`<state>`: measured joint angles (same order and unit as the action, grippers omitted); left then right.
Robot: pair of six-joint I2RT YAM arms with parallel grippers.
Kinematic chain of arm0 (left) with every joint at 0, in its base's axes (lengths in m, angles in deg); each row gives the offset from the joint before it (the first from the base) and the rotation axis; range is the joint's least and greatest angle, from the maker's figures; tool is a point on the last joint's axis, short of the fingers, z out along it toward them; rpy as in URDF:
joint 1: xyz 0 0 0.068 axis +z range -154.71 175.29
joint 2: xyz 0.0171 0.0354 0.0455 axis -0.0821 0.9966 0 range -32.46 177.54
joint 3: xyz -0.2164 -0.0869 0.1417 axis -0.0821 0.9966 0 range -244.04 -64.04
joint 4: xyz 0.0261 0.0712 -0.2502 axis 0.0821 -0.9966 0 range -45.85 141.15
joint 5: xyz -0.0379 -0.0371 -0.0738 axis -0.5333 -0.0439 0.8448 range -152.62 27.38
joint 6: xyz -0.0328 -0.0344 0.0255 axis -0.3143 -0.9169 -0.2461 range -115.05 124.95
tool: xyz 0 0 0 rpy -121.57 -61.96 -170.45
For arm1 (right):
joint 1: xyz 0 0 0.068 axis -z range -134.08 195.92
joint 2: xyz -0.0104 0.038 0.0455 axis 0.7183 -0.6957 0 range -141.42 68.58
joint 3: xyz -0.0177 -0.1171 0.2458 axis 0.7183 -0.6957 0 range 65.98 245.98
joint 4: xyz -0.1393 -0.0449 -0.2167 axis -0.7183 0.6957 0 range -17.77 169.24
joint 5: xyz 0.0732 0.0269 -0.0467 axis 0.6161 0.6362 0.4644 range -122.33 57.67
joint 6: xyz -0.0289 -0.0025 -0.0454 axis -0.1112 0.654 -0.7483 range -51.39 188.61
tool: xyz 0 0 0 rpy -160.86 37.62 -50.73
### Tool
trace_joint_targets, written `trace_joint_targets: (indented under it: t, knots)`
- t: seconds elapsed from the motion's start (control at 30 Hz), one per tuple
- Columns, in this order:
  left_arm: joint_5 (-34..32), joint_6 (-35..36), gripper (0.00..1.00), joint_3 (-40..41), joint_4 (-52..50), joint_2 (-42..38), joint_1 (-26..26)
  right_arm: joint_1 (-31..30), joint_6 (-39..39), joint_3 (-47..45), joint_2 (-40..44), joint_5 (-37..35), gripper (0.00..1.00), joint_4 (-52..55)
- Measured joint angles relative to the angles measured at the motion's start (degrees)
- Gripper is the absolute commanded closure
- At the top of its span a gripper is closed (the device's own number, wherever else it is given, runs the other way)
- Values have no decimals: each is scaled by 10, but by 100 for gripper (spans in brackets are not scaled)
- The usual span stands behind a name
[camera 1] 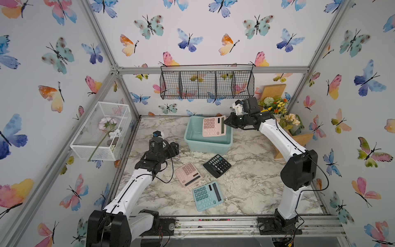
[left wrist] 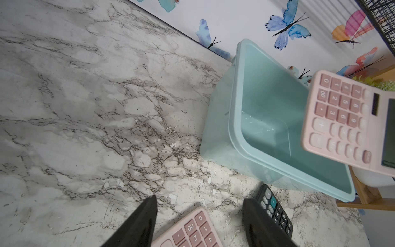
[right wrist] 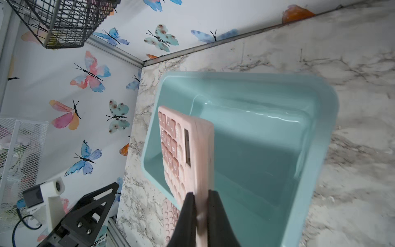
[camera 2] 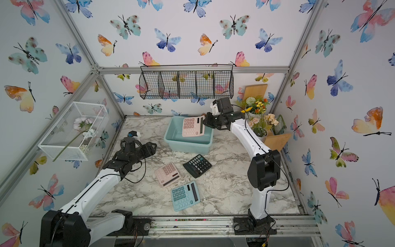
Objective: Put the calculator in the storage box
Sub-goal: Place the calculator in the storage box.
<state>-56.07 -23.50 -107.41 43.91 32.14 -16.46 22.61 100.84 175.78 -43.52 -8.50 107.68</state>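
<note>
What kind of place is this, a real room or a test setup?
Probably a staged robot test cell: an aluminium frame carries butterfly wallpaper, and the left arm and right arm stand on a rail beside a marble-look tabletop.

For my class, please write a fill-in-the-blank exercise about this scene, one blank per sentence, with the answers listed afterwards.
1. The right gripper is shut on a ____ calculator held over the storage box.
2. The left gripper has its jaws ____ and holds nothing.
3. ____ calculators lie on the table.
4. Of these, the one nearest the storage box is ____ in colour.
Answers: pink; open; three; black.
</note>
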Motion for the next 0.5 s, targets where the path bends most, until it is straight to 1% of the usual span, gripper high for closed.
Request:
trace_joint_targets:
  t: [0.13,0.23,0.5]
  knots:
    - [0,-1,31,0,-3,-2,0,-2,2,91,-76,-8,98,17]
    - [0,-1,31,0,-4,-2,0,-3,2,134,-126,-13,98,38]
    - [-1,-1,31,-2,-7,-2,0,-5,-4,144,-200,-25,98,100]
